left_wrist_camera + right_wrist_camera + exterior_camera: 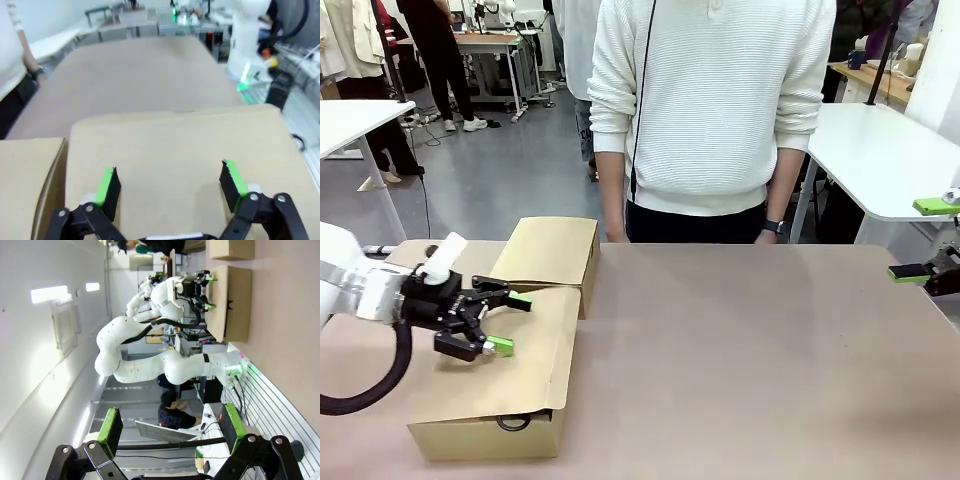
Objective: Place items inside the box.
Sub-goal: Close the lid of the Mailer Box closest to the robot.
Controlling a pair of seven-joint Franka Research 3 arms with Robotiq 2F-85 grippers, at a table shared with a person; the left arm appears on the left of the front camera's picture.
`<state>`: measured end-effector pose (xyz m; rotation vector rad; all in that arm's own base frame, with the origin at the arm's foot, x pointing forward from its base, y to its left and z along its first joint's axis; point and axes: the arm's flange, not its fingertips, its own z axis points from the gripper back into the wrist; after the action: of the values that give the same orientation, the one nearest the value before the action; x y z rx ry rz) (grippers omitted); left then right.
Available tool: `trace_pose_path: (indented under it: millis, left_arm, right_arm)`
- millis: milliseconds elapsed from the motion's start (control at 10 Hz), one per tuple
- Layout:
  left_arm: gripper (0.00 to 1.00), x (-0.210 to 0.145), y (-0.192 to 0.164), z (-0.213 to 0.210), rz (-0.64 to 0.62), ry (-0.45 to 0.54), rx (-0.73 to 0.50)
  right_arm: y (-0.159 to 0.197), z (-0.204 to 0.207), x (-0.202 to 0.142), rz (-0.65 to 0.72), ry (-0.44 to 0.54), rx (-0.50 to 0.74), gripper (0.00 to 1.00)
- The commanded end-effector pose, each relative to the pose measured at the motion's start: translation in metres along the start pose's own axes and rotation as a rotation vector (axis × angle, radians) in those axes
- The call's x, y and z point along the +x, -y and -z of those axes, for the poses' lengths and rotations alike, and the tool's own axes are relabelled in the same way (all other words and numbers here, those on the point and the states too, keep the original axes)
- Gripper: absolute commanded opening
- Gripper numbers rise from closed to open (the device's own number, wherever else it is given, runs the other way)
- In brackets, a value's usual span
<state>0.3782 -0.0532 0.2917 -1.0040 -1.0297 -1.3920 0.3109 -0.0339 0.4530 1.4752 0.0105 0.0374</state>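
Left tool [498, 322] is hovering released just above the box [535, 400] flap, risking pressing it down and shifting the box across the worktop [750, 360].

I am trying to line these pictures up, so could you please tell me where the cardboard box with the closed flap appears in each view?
Front view: the cardboard box sits lower left on the table, under the open left claw.
Left wrist view: its flap spreads across the lower half, just beyond the claw's green pads.
Right wrist view: it sits top right, turned sideways, with the left claw against it.
Shared landmark: the left claw.
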Motion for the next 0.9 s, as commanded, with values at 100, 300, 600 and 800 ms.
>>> trace_pose_path:
  millis: [100, 300, 600, 800]
  left_arm:
    - [1.0, 0.029, 0.067, -0.048, -0.209, 0.215, 0.018]
    - [1.0, 0.038, 0.068, -0.062, -0.365, 0.298, 0.092]
    - [1.0, 0.02, 0.019, -0.095, -0.392, 0.285, 0.063]
    - [1.0, 0.02, 0.019, -0.095, -0.392, 0.285, 0.063]
  right_arm:
    - [-0.004, 0.0, -0.001, 0.017, -0.002, 0.0, 1.0]
    - [-0.004, 0.0, -0.001, 0.017, -0.002, 0.0, 1.0]
    - [-0.004, 0.0, -0.001, 0.017, -0.002, 0.0, 1.0]
    - [-0.004, 0.0, -0.001, 0.017, -0.002, 0.0, 1.0]
